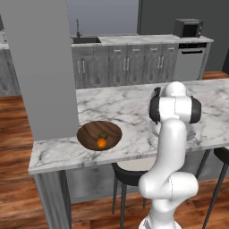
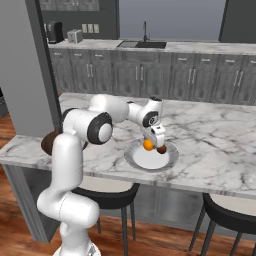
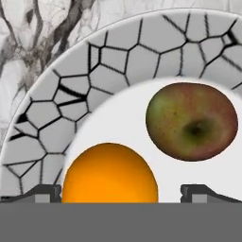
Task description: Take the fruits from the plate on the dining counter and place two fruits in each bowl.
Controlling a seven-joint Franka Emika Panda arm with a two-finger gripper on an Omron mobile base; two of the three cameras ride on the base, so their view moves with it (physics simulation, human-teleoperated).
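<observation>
Gripper [image 2: 154, 146]: jaws spread to full width, nothing clamped; it is lowered over the plate [image 2: 167, 161], and in the hand view each dark fingertip [image 3: 45, 193] stands clear of the fruit between them.

Orange fruit [image 3: 109, 173]: bright orange, round, lying on the plate's white centre directly between the jaws, a gap showing on either side. No contact with the pads can be made out.

Reddish-brown fruit [image 3: 192, 121]: apple-like, green-tinged with a dark dimple, on the same plate just beyond the jaws and off toward the right fingertip; apart from the orange fruit.

Plate: white middle, light-grey rim with a dark cracked pattern, resting on the dining counter [image 2: 215, 140] directly under the jaws.

Dark brown bowl [image 1: 99, 134]: wood-grained, on the same counter well away from the jaws, near the counter's end by the grey pillar [image 1: 42, 67]. Contents: 1 orange fruit [image 1: 102, 143] and 1 dark olive fruit [image 1: 103, 135], just beside each other.

2 dark stools [image 2: 107, 196] stand under the counter's front edge.
</observation>
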